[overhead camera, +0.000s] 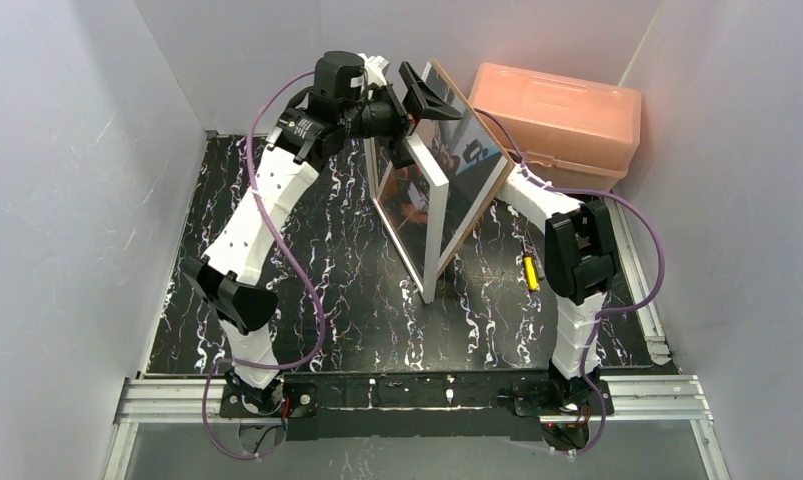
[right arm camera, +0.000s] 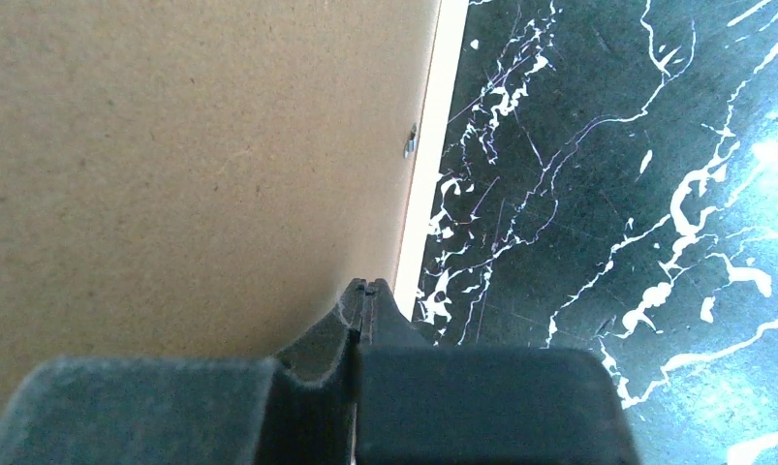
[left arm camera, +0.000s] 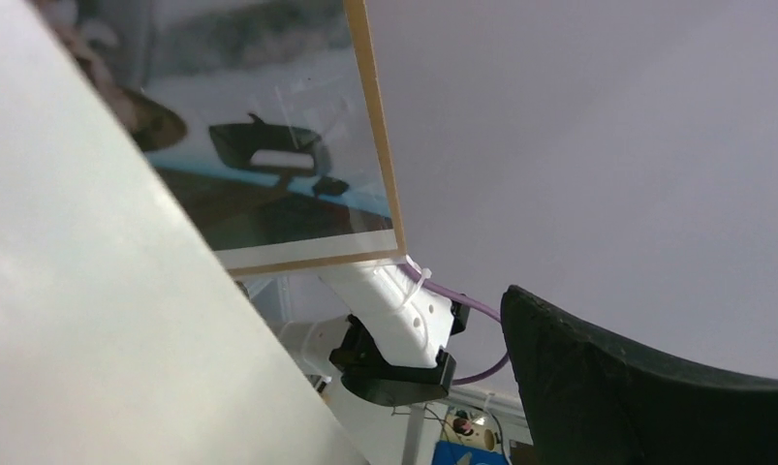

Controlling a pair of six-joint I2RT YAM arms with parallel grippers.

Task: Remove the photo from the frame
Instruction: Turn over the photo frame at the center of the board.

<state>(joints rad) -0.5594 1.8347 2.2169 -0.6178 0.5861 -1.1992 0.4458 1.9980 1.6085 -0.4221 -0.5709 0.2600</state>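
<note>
At the table's far middle, the left gripper (overhead camera: 424,98) hangs spread wide over the top of the upright, white-bordered rectangular picture frame (overhead camera: 432,200). To its right, the glossy dark and pale blue photo print (overhead camera: 475,160) leans out on its plain brown backing board (right arm camera: 171,145), with the right gripper (right arm camera: 362,295) pressed shut at the board's edge. With nothing clamping it, the frame could topple, and the print might slide off the board.
</note>
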